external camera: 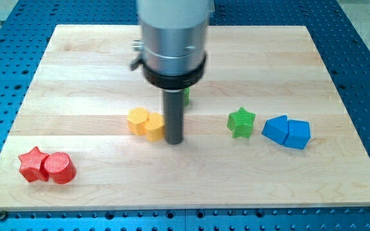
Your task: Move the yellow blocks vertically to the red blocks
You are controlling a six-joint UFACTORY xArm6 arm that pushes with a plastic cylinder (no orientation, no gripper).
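Two yellow blocks sit side by side near the board's middle: one point(137, 120) on the left and one point(154, 126) on the right, shapes unclear. My tip point(174, 142) stands right against the right yellow block's right side. A red star point(33, 163) and a red cylinder point(60, 168) touch each other at the view's bottom left, well below and left of the yellow blocks.
A green star point(241, 122) lies right of my tip. Two blue blocks point(286, 131) touch each other further right. A green block point(186, 96) shows partly behind the rod. The wooden board point(95, 64) rests on a blue perforated table.
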